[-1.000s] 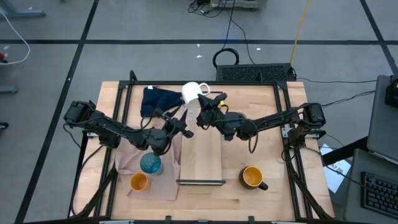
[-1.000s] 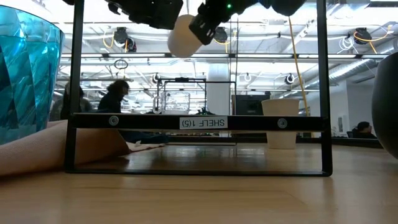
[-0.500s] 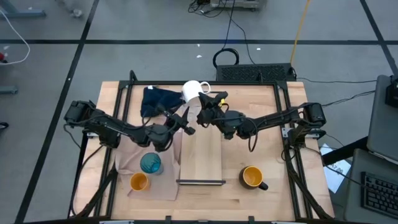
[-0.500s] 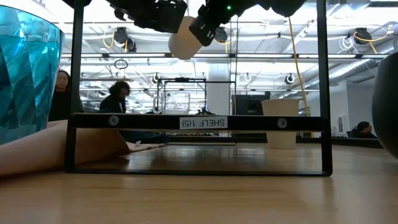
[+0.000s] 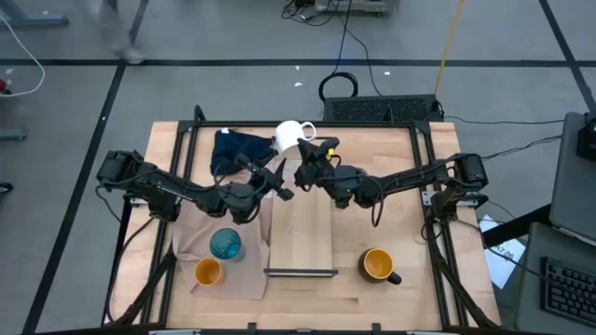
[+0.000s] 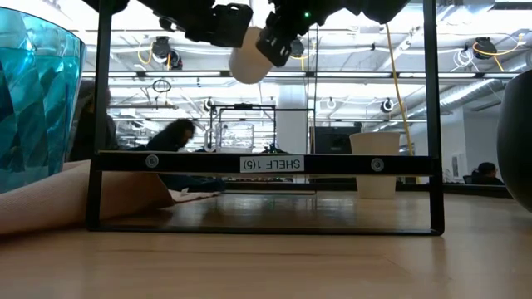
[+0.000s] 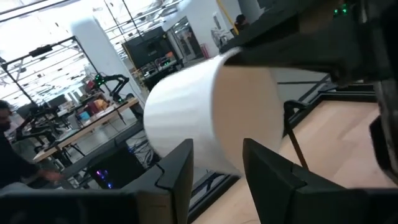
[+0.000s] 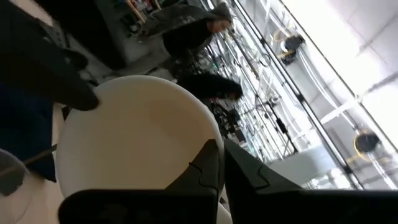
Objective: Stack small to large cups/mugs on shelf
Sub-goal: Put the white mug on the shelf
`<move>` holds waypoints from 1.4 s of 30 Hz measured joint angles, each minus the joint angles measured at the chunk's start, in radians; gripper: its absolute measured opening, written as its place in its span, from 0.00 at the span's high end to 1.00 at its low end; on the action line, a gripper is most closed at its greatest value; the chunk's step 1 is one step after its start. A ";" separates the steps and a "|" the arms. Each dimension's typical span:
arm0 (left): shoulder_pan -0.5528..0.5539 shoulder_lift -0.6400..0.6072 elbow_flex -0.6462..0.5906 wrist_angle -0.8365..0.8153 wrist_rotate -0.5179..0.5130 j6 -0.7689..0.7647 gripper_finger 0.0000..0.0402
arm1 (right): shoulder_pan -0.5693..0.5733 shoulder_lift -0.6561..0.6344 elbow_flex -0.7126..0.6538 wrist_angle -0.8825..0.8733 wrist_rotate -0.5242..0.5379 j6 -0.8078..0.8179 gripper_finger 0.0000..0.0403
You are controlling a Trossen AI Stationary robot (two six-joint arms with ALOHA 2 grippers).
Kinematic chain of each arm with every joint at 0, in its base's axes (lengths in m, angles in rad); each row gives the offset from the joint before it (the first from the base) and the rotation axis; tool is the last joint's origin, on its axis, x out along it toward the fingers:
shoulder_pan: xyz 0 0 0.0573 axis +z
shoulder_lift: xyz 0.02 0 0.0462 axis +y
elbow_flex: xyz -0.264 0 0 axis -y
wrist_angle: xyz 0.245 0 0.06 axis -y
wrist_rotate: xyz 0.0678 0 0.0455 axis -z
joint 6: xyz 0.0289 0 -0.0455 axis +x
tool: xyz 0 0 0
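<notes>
In the high view the white mug (image 5: 290,138) hangs in the air at upper centre of the frame, above the far end of the shelf (image 5: 302,233). The right gripper (image 5: 304,160) is pinched on its rim, tipping it sideways. The left gripper (image 5: 277,180) sits just beside it, slightly lower left, fingers part open just short of its rim. The shelf's long axis runs down the frame from there.

White mug (image 5: 288,138), teal ribbed tumbler (image 5: 225,245), orange mug (image 5: 377,264)
</notes>
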 joint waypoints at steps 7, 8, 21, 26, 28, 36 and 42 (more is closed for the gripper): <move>0.000 0.000 0.001 -0.013 -0.026 0.024 0.65 | 0.014 0.000 0.000 -0.024 -0.050 0.024 1.00; 0.000 0.000 0.001 -0.014 -0.027 0.024 0.65 | 0.014 0.000 0.000 -0.025 -0.050 0.024 1.00; 0.009 0.000 0.001 -0.021 -0.022 0.070 0.65 | 0.016 0.000 0.000 -0.028 -0.025 0.004 1.00; 0.015 0.000 0.001 -0.030 0.004 0.069 0.65 | 0.022 0.000 0.000 -0.028 -0.017 -0.026 1.00; 0.016 0.000 0.001 -0.029 0.004 0.069 0.65 | 0.022 0.000 0.000 -0.028 -0.017 -0.030 1.00; 0.017 0.000 0.001 -0.022 0.007 0.085 0.87 | 0.022 0.000 0.000 -0.041 -0.011 -0.018 1.00; 0.016 0.000 0.001 -0.022 0.016 0.103 0.98 | 0.022 0.000 0.000 -0.045 -0.007 -0.020 1.00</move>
